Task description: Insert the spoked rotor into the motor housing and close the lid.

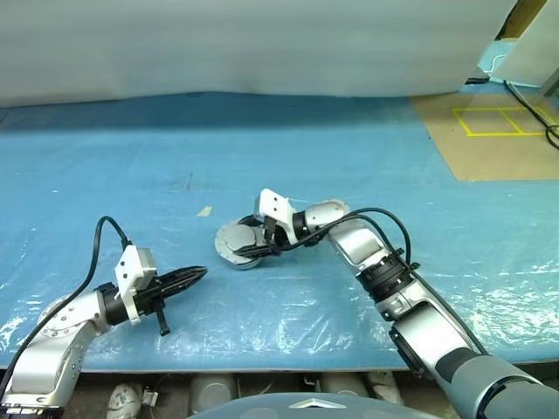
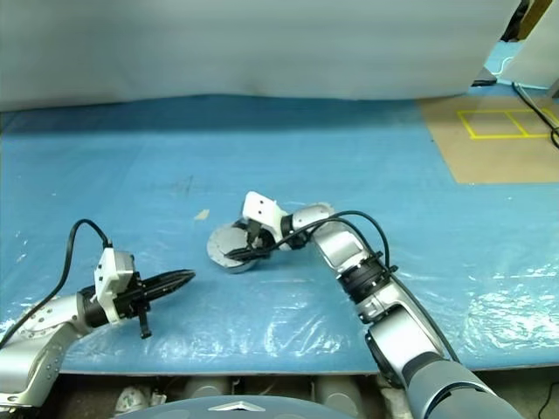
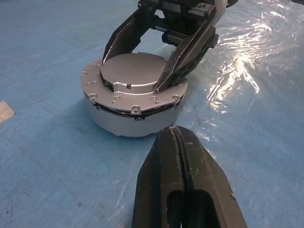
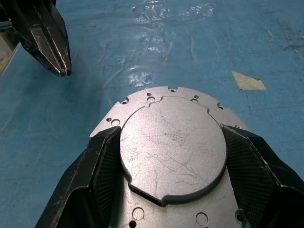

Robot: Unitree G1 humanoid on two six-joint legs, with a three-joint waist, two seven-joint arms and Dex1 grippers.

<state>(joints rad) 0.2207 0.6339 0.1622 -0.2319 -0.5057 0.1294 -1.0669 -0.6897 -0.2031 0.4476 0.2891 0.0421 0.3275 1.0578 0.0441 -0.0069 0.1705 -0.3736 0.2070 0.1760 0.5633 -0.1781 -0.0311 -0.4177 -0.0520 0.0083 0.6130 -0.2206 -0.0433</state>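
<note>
The lid (image 3: pixel 137 78) sits on the motor housing (image 3: pixel 118 121) mid-worktop (image 1: pixel 367 157). The right gripper (image 4: pixel 164 156) straddles the lid's raised centre, fingers pressing its edges, grasping the lid. The left gripper (image 1: pixel 194 277), clenched on nothing, hovers at the housing's 8 o'clock, apart. Bare blue worktop lies wide from 10 to 2 o'clock.

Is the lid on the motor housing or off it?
On. The lid sits flat atop the motor housing, a thin dark seam between them; the right gripper fingers flank its raised centre.

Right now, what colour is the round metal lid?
Silvery-grey round metal lid, finely scratched; clearest in right wrist view.
</note>
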